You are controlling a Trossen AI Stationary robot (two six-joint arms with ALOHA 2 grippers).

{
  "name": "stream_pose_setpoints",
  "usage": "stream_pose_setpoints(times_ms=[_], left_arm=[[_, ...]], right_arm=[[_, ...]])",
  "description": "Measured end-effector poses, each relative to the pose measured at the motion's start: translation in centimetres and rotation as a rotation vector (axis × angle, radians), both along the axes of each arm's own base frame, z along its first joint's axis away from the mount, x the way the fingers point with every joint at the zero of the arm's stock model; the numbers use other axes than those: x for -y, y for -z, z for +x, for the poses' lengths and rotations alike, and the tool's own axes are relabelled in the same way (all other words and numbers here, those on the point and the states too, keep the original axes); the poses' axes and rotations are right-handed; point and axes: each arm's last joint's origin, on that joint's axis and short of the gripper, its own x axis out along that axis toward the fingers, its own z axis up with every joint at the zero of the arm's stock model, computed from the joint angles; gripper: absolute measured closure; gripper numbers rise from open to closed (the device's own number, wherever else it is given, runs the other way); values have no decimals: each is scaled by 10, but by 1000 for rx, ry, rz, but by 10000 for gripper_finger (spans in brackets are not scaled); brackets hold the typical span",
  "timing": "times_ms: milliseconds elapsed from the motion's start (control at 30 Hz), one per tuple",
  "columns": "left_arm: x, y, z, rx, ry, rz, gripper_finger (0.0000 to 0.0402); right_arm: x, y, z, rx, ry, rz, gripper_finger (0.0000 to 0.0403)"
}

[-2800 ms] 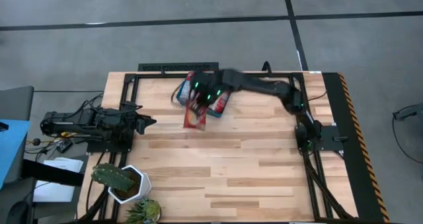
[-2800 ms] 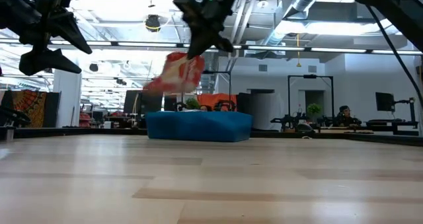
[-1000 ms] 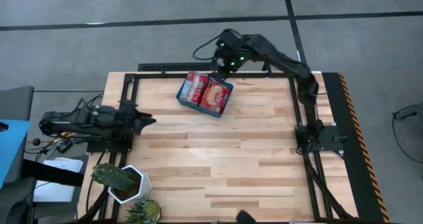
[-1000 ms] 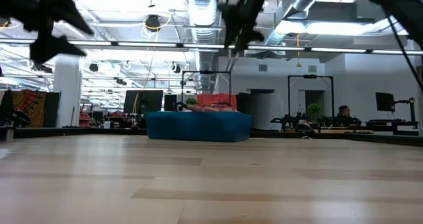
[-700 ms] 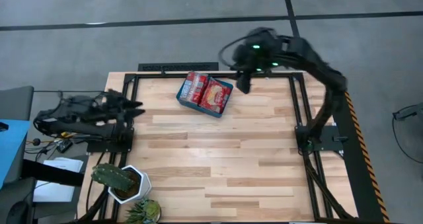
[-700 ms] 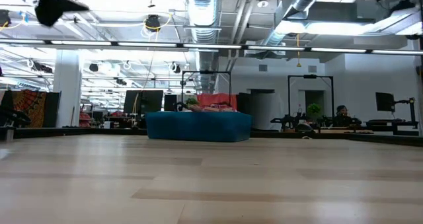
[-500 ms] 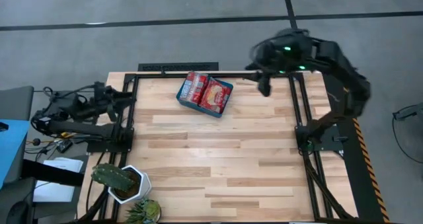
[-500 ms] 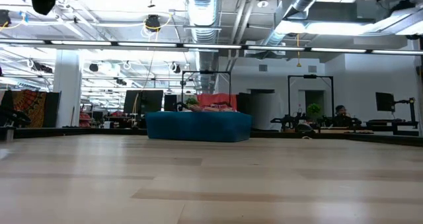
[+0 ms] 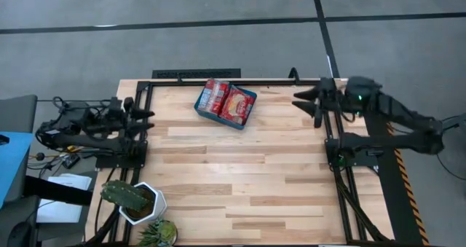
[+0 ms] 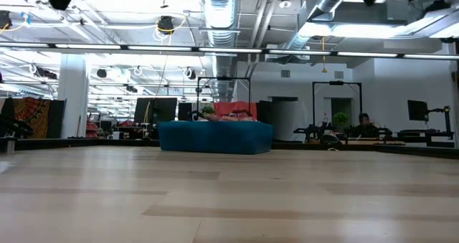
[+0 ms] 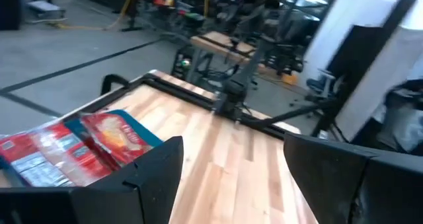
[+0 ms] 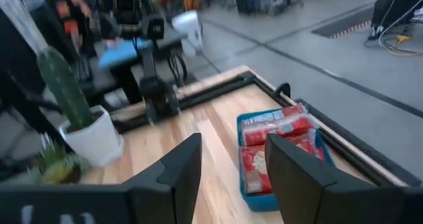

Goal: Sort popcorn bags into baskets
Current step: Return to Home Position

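I am holding my left gripper (image 9: 148, 116) over the left edge of the table (image 9: 240, 181), its fingers (image 11: 155, 168) partly open and gripping nothing. I am holding my right gripper (image 9: 306, 106) over the right side of the table, near the far edge. Its fingers (image 12: 180, 168) are also parted and empty. Both grippers are pointing inward across the bare wood, well apart from each other. Near my left arm's base, the white pot with a cactus (image 9: 135, 201) is standing at the near left corner. Farther off, the teal-blue bin (image 9: 251, 111) is sitting slightly askew by the far edge, between my two arms. The popcorn bags (image 9: 226, 101) are lying inside it, packed side by side and rising a little above its rim.
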Motion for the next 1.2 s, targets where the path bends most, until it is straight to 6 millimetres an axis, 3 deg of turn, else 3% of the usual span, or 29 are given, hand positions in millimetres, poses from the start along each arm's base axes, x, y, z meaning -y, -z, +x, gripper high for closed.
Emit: stream_pose_setpoints(times_ms=[200, 333, 467, 833, 1000, 1200], left_arm=[[-2, 8, -15, 12, -18, 13, 152], [-3, 32, -17, 23, -39, 6, 152], [-2, 62, 2, -86, -65, -8, 152], [4, 137, 53, -9, -30, -53, 152], [8, 162, 62, 42, -9, -72, 152], [10, 163, 64, 16, -48, -25, 152]], right_arm=[[-6, 59, -11, 150, 28, 55, 209], [-9, 91, -12, 176, 46, 98, 212], [-13, 116, -9, 207, 64, 116, 218], [-29, 185, -3, 311, 18, 152, 227], [-35, 207, -6, 315, 34, 145, 221], [-40, 208, -7, 291, 57, 101, 215]])
